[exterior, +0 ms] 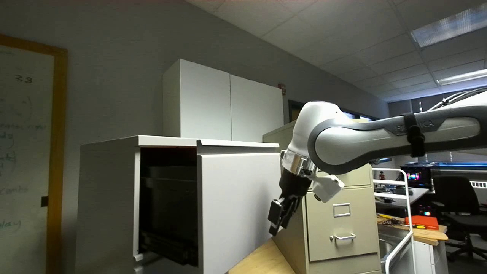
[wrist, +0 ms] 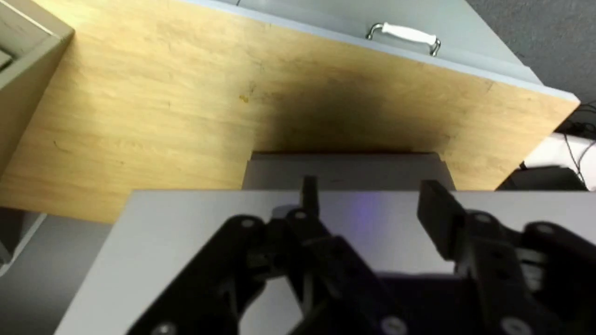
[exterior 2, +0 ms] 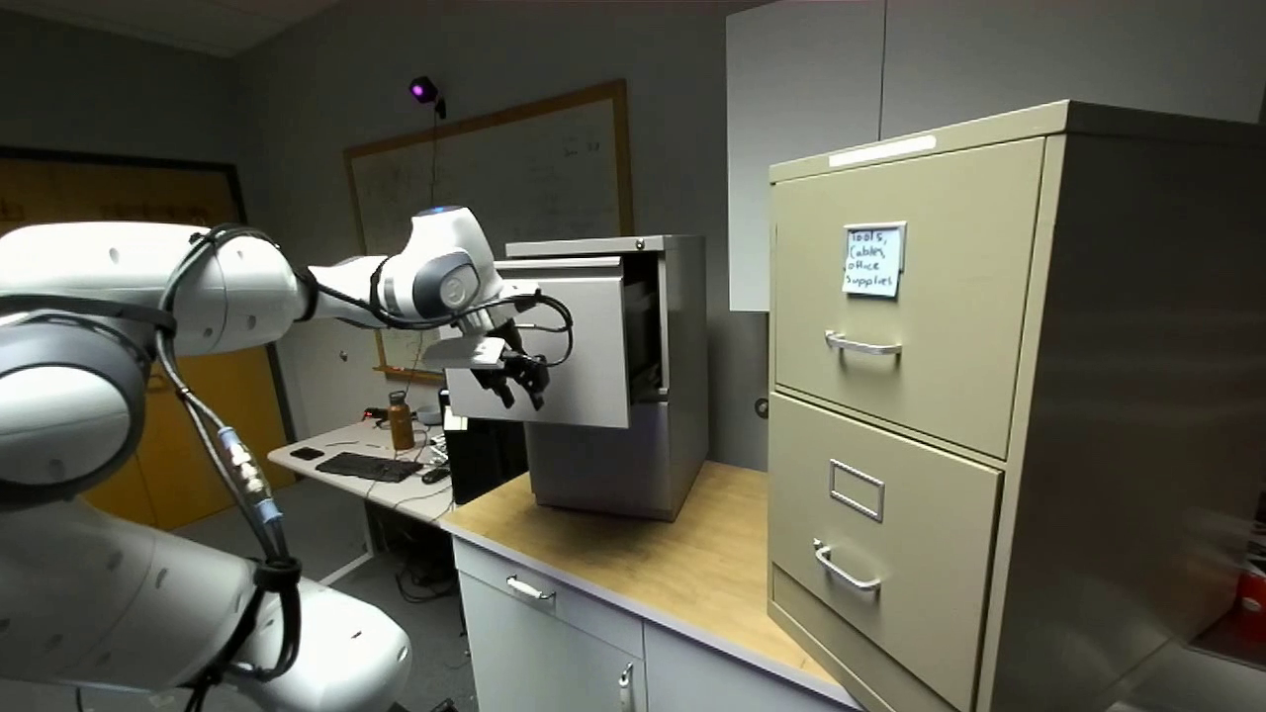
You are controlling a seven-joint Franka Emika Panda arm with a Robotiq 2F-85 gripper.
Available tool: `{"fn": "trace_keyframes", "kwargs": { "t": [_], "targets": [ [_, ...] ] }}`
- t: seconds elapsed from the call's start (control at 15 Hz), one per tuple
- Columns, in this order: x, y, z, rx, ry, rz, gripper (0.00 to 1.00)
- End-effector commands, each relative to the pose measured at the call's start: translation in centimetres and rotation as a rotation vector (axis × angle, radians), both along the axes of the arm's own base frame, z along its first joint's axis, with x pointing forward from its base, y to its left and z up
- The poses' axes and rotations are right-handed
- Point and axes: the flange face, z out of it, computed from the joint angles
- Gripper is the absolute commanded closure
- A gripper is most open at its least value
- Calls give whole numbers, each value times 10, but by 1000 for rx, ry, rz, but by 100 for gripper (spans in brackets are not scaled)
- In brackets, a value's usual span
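By the worktop's (exterior 2: 727, 524) front corner, the cabinet's (exterior 2: 684, 366) upper drawer (exterior 2: 596, 346) is already standing open, not pushed home; the gripper (exterior 2: 522, 400) is hovering before it, fingers (wrist: 440, 218) spread, empty.

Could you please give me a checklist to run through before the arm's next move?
1. Claw open: ok, fingers apart.
2. Claw empty: ok, nothing between the fingers.
3. Drawer flush with its cabinet: not ok, it stands pulled out.
4. Claw clear of the drawer: cannot tell, they overlap in both exterior views.
5. Cable clear of the drawer: cannot tell, they overlap in an exterior view.
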Motion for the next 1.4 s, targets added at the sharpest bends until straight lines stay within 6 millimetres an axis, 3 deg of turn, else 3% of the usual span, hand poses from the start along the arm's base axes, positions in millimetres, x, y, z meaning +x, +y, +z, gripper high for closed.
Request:
{"fn": "trace_keyframes", "kwargs": {
  "t": [0.0, 0.2, 0.4, 0.6, 1.33],
  "targets": [
    [4, 26, 29, 15, -122, 75, 70],
    [14, 48, 44, 25, -203, 137, 92],
    [30, 72, 55, 27, -258, 188, 100],
    [53, 87, 57, 15, -261, 213, 97],
    [179, 168, 65, 27, -256, 298, 96]
  ]
}}
